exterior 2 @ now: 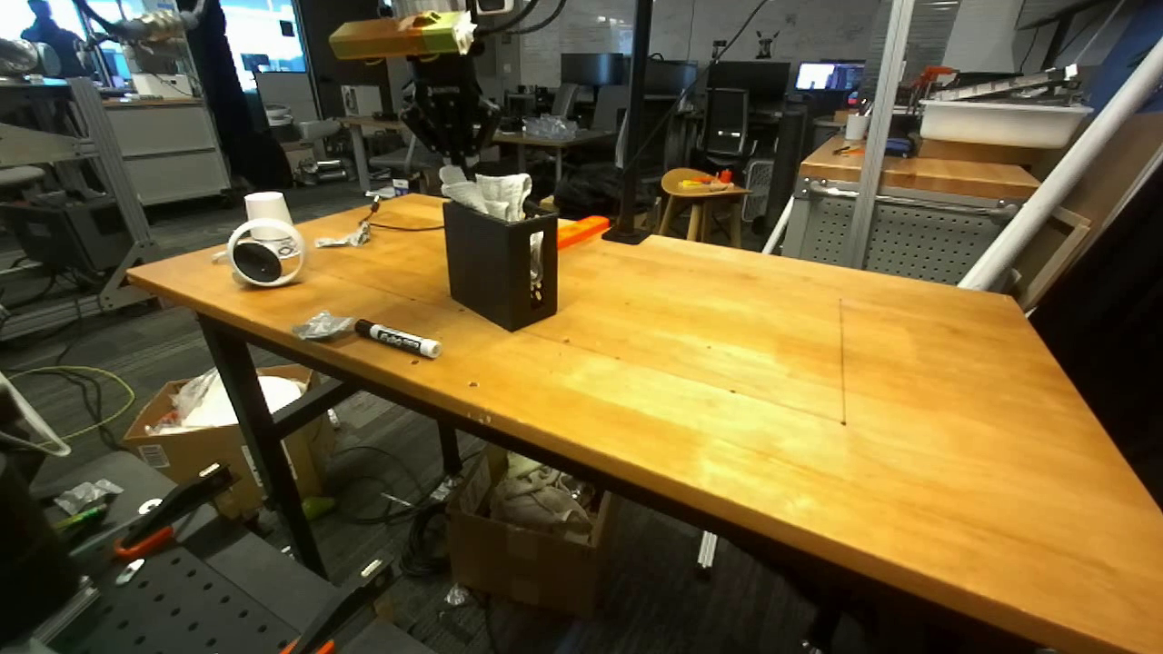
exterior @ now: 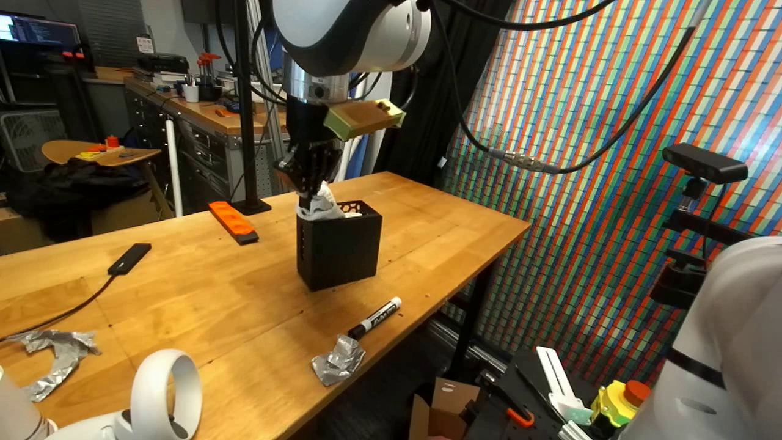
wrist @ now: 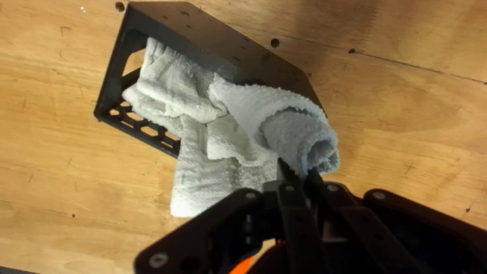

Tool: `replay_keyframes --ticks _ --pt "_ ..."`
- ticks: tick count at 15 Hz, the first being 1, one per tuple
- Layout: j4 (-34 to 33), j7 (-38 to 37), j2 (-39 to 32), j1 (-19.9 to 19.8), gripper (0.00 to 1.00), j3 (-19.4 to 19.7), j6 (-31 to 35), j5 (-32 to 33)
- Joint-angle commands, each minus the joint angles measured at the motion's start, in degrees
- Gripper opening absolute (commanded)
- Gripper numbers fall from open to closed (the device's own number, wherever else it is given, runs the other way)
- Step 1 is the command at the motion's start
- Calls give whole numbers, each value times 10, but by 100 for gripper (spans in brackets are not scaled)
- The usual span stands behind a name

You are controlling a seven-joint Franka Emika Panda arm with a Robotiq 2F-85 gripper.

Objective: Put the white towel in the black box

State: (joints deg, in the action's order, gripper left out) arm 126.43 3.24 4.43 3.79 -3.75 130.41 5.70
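Observation:
The black box stands upright on the table in both exterior views, and its side also shows in the wrist view. The white towel is bunched in the box's mouth in the wrist view. Part of the towel stands above the rim, and a flap extends past one side of the box. My gripper is shut on a rolled, raised end of the towel at the box's end. In the exterior views the gripper points down at the rim. The towel's lower part is mostly hidden inside the box.
A marker and crumpled grey tape lie near the table's front edge. A flat orange object lies beside a black post behind the box. A white ringed controller and a white cup stand at one end.

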Motion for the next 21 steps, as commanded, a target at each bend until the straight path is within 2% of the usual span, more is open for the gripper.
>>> replay_keyframes --ticks 1,6,14,21 --pt "-17 12 9 -1 4 1 11 9" --pt "-15 15 2 -8 4 6 18 25" --pt "-8 2 -32 -28 4 26 40 90" --pt "4 9 -59 -31 4 29 -10 122"
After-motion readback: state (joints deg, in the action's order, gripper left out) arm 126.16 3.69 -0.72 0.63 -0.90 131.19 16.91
